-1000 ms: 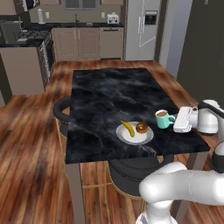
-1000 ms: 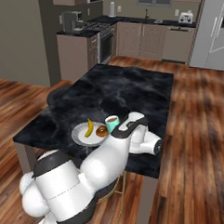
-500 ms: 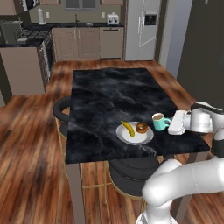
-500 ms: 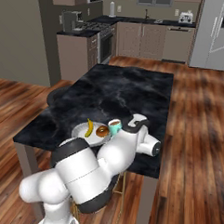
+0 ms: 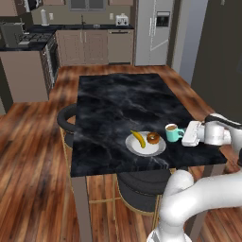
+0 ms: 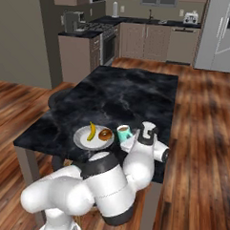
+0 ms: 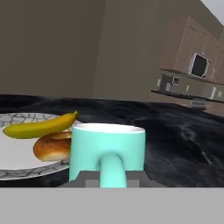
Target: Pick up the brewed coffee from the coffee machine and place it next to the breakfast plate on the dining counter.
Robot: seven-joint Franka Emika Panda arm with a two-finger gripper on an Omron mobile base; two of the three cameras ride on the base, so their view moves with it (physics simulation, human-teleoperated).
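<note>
Your gripper [image 7: 113,181] is pinched tight on the handle of the teal mug [image 7: 107,151] — its fingers close in on both sides. The mug [image 5: 172,133] stands upright on the dining counter [image 5: 118,101], just beside the breakfast plate [image 5: 142,147], on the arm's side of it. You can see the banana [image 5: 138,138] and the doughnut [image 5: 152,137] lying on the plate — brown coffee shows inside the mug [image 6: 123,132].

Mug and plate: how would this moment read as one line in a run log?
teal mug: held by handle, jaws shut | white plate: banana, doughnut | dining counter: mug beside plate, release not yet done
</note>
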